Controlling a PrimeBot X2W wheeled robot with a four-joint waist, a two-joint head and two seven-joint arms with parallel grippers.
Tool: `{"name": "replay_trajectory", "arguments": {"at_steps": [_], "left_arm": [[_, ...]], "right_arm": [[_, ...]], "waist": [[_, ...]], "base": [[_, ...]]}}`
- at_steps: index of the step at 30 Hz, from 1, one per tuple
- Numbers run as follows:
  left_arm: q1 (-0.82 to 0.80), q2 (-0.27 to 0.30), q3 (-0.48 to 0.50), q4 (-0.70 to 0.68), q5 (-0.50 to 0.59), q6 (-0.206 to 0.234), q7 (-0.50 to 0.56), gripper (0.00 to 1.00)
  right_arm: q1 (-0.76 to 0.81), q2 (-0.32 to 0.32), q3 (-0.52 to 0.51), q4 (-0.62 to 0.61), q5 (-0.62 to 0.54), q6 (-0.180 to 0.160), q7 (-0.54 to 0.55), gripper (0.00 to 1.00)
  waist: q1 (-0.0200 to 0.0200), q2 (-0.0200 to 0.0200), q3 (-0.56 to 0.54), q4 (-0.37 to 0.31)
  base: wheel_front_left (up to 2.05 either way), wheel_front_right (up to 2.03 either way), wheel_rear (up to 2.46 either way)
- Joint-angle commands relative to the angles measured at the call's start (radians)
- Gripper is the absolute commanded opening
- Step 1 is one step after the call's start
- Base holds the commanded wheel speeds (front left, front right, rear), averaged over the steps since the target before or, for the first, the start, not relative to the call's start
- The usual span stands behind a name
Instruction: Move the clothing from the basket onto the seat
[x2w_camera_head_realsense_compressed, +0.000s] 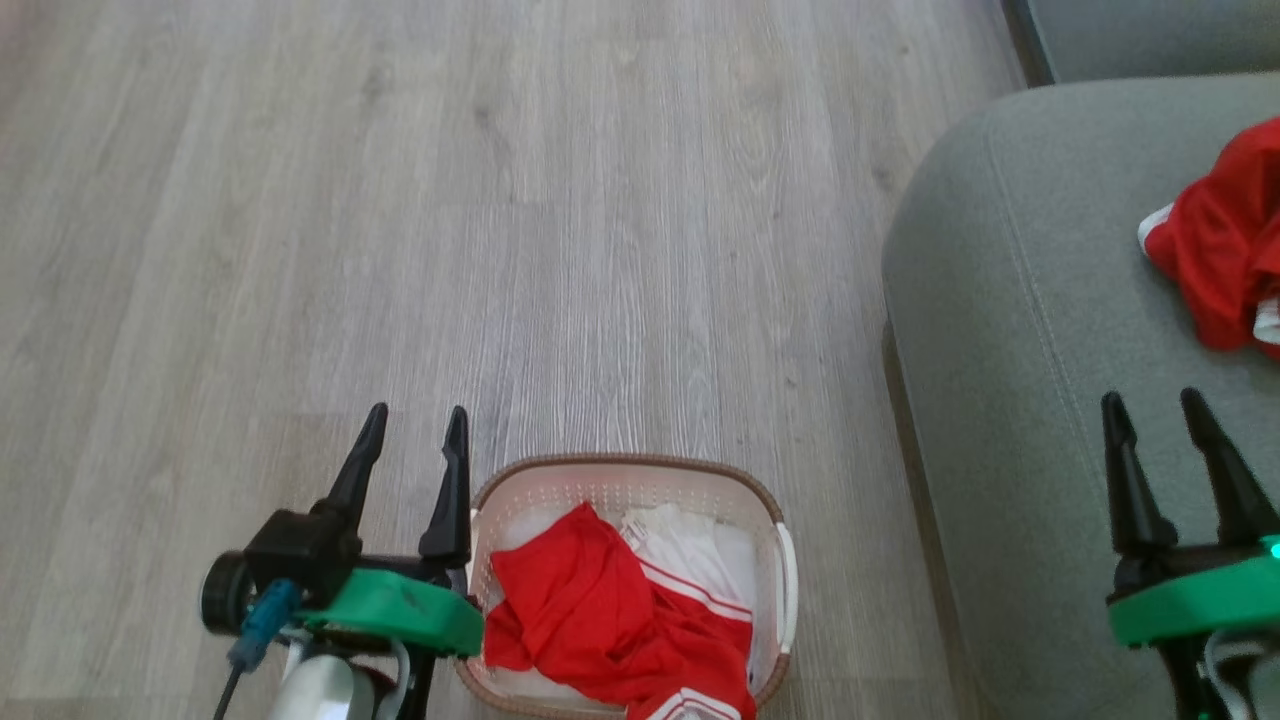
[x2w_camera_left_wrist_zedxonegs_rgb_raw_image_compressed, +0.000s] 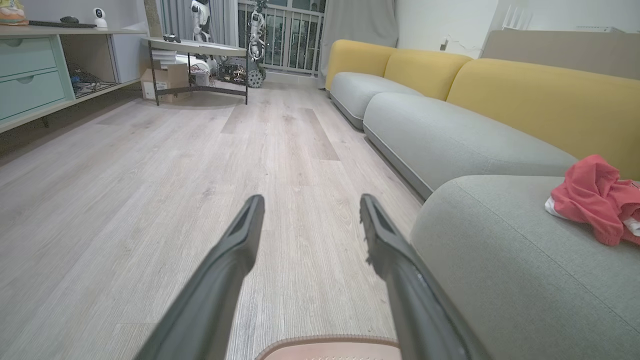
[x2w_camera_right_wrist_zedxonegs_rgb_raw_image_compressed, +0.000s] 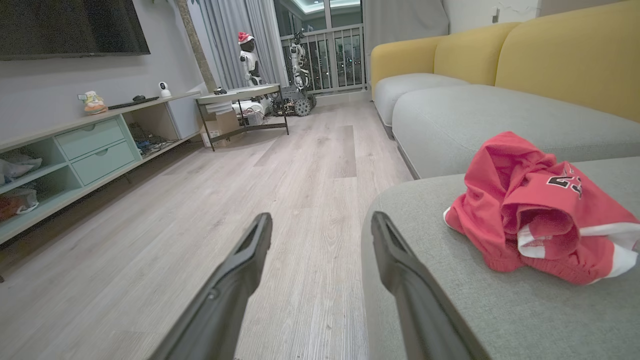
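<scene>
Left gripper high at lower left, forearm level, fingers apart and empty, pointing forward over the floor, well above the basket; basket stands on the floor, red clothing with white striped panels heaped inside; seat to the right, apart from the basket; right gripper above the seat's front part, fingers apart, empty; another red garment bunched on the seat, beyond the right gripper.

Picture edges crop the basket and clothing
</scene>
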Motion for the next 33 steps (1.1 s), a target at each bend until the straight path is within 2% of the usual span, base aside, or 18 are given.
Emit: {"name": "replay_trajectory", "arguments": {"at_steps": [1,8,17,23,33], "left_arm": [[-0.052,-0.002,0.038,-0.029,0.011,-0.004,-0.012,1.0],[-0.132,-0.007,0.006,0.01,0.02,0.007,-0.012,1.0],[-0.256,-0.008,-0.092,0.143,-0.034,0.058,-0.012,1.0],[-0.332,-0.008,-0.149,0.289,-0.098,0.07,-0.012,1.0],[-0.471,-0.008,-0.277,0.576,-0.247,0.058,-0.012,1.0]], "right_arm": [[-0.049,-0.032,0.01,-0.039,0.004,0.0,-0.009,1.0],[-0.11,-0.067,-0.03,-0.06,0.037,0.0,-0.009,1.0],[-0.237,-0.103,-0.023,-0.083,0.082,0.0,-0.009,1.0],[-0.3,-0.122,-0.027,-0.094,0.104,0.0,-0.009,1.0],[-0.398,-0.153,-0.008,-0.119,0.127,0.0,-0.009,1.0]], "waist": [[0.0001,-0.0001,0.014,-0.004],[0.0001,-0.0001,0.123,-0.035],[0.0001,-0.0001,0.271,-0.085],[0.0001,-0.0001,0.347,-0.105],[0.0001,-0.0001,0.459,-0.147]], "base": [[0.0,0.0,0.0],[0.0,0.0,0.0],[0.0,0.0,0.0],[0.0,0.0,0.0],[0.0,0.0,0.0]]}}
